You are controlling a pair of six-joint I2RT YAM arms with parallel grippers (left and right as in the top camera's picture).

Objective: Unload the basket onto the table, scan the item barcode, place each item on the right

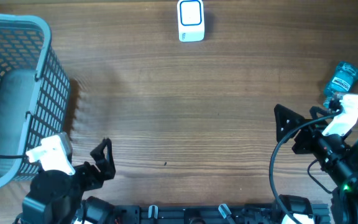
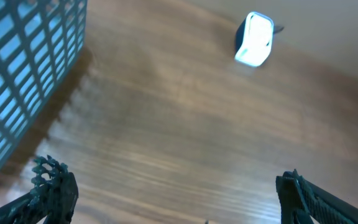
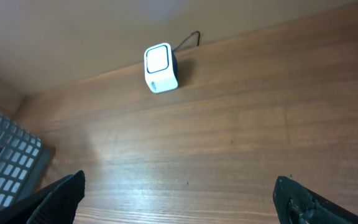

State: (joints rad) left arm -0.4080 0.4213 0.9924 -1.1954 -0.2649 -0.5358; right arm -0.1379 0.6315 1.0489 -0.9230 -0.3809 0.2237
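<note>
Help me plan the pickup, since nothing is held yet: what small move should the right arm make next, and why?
Probably swing the right gripper toward the bottle. Its jaws stand wide open and empty, and the bottle lies on the table close beside that arm, far from the scanner.

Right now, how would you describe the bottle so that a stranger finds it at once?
On the wooden table, go to the right edge, opposite the blue basket. The small bottle there is translucent teal with a printed label, unlike the boxy white scanner.
</note>
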